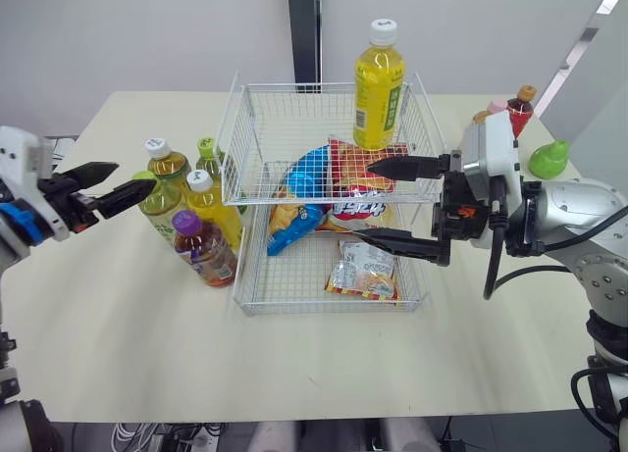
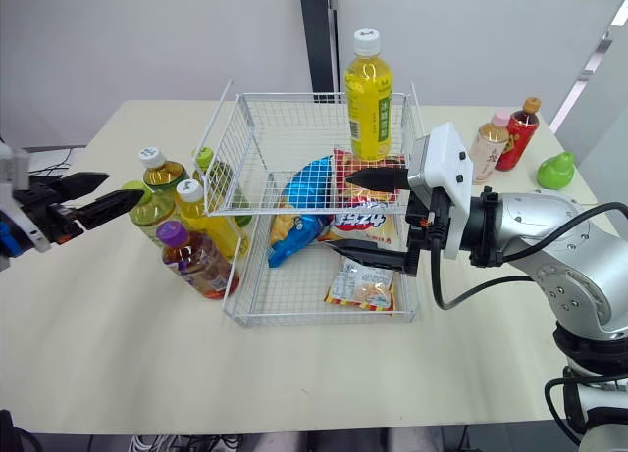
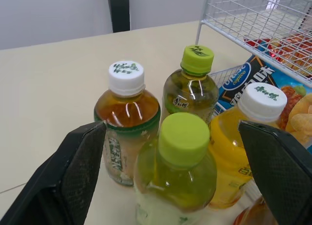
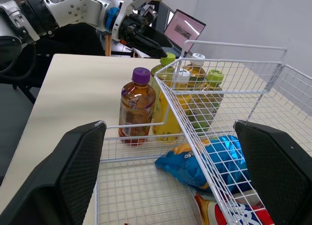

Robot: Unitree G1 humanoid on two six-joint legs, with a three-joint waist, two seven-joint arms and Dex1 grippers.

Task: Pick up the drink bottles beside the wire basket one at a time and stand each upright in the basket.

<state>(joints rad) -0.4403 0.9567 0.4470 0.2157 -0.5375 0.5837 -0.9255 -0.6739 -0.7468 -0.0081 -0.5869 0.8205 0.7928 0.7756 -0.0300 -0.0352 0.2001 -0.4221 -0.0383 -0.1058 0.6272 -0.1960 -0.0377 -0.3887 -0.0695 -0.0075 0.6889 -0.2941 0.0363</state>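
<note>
The white wire basket (image 1: 245,128) sits mid-table. A tall yellow bottle (image 1: 378,84) stands upright in its far right corner. Several small bottles cluster upright by the basket's left wall: a white-capped tea bottle (image 3: 126,122), two green-capped ones (image 3: 184,171) (image 3: 192,86), a white-capped yellow one (image 1: 211,209) and a purple-capped one (image 1: 203,246). My left gripper (image 1: 135,175) is open, just left of the cluster, its fingers (image 3: 80,171) either side of the front green-capped bottle, not touching. My right gripper (image 1: 361,199) hangs open and empty over the basket's right half.
Snack bags lie in the basket: a blue one (image 1: 299,202), a red-and-white one (image 1: 358,192) and a small packet (image 1: 365,271). At the table's far right stand two more bottles (image 2: 505,138) and a green pear-shaped object (image 2: 555,170). The near part of the table (image 1: 294,364) is bare.
</note>
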